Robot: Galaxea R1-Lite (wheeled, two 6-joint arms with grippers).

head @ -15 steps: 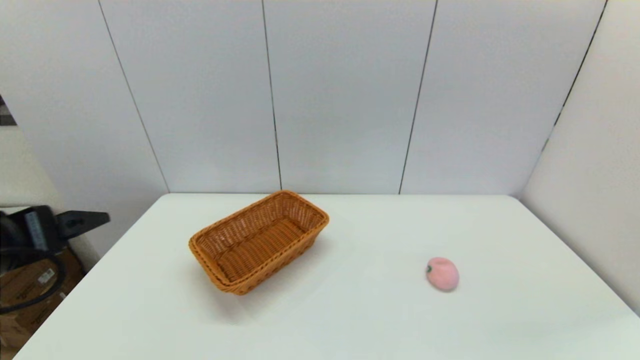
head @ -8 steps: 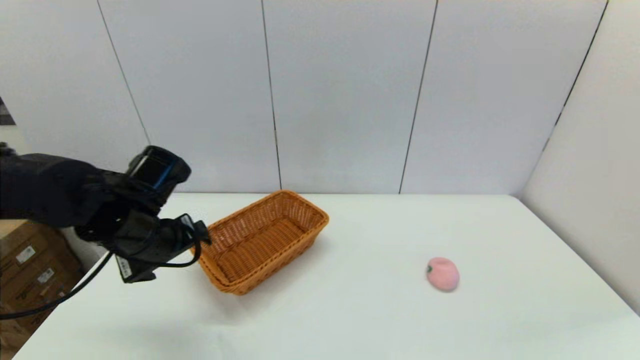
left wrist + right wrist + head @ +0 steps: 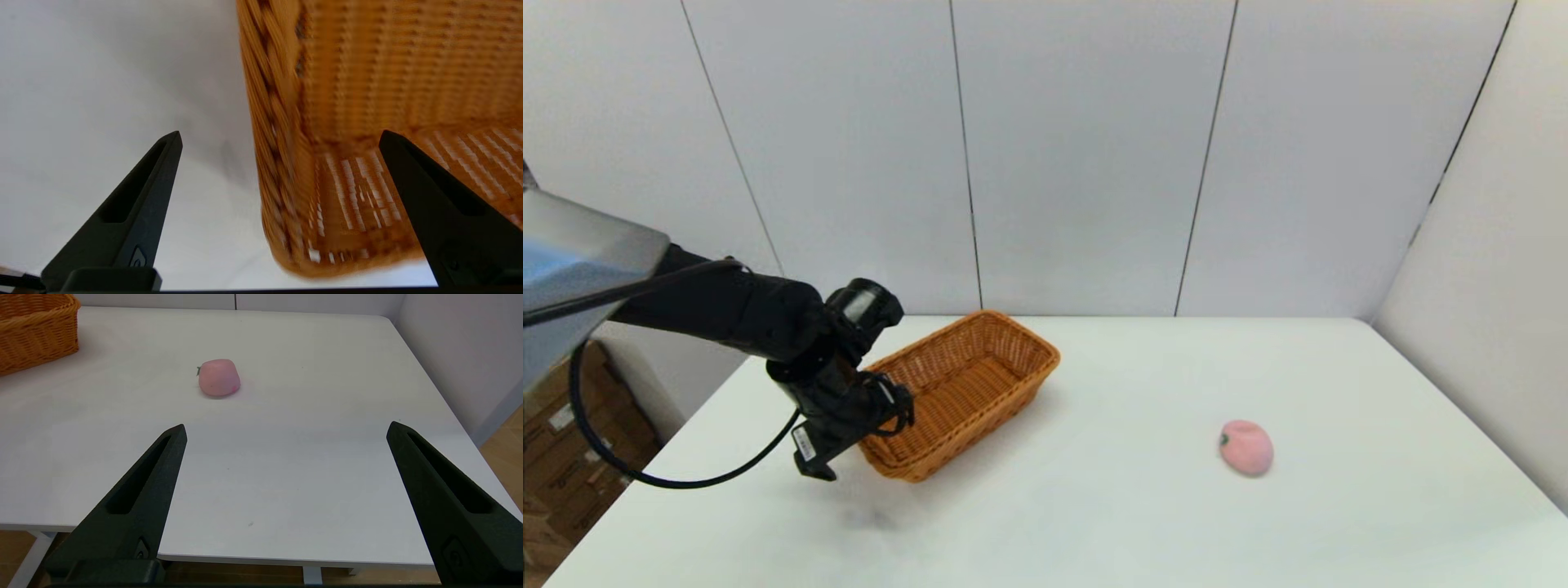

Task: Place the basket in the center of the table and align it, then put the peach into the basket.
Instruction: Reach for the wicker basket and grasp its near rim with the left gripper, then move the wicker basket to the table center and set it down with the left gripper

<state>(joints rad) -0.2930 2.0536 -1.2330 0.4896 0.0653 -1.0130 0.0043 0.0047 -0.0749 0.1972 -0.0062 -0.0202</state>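
Observation:
The orange-brown wicker basket lies askew on the back left of the white table. My left gripper hovers over the basket's near-left end and is open. In the left wrist view the left gripper straddles the braided rim of the basket, one finger outside and one over the inside. The pale-pink peach rests on the table to the right, well apart from the basket. My right gripper stands open and holds nothing, back at the table's near edge, with the peach ahead of it.
White wall panels close off the table at the back and on the right. Cardboard boxes stand on the floor past the table's left edge. A black cable hangs from the left arm.
My left arm has swung in from beyond the table's left edge and come down over the basket's near-left end. Basket and peach have not moved.

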